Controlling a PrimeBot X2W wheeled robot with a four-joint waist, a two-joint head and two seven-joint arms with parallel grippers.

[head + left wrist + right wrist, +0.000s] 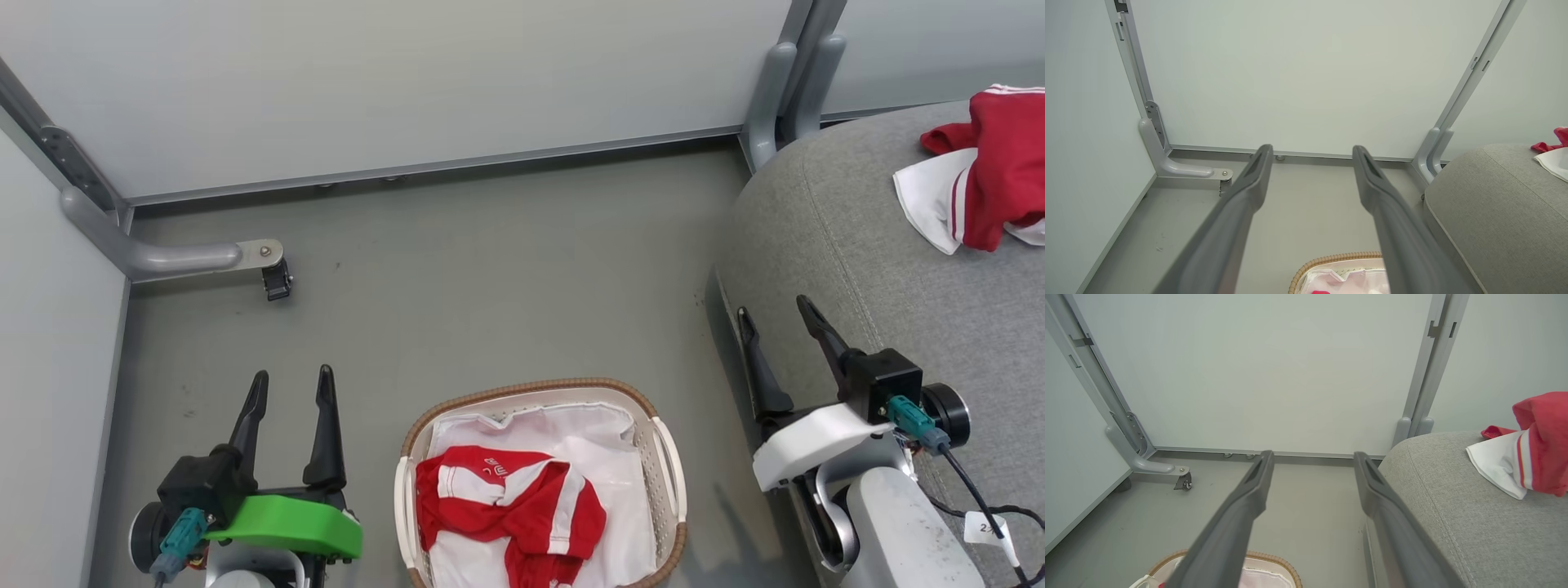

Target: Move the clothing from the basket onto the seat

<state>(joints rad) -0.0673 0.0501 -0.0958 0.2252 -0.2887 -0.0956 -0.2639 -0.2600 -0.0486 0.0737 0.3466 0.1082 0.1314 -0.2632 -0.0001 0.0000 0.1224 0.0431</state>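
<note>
Left gripper [293,372]: fingers spread, holding nothing, above the floor [457,286]. Basket [531,388]: on the floor; one red garment [506,498] on its liner [604,457]. Right gripper [772,307]: fingers spread, empty, at left edge of seat [857,245]. Second red garment [1000,163]: heaped at seat's far right edge.

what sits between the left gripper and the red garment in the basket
Nothing visible covers the red white-striped garment; it lies on top of the white cloth liner. The open left gripper sits beside the oval white plastic basket, so a strip of bare floor and its side with the white handle lie between them sideways.
</note>
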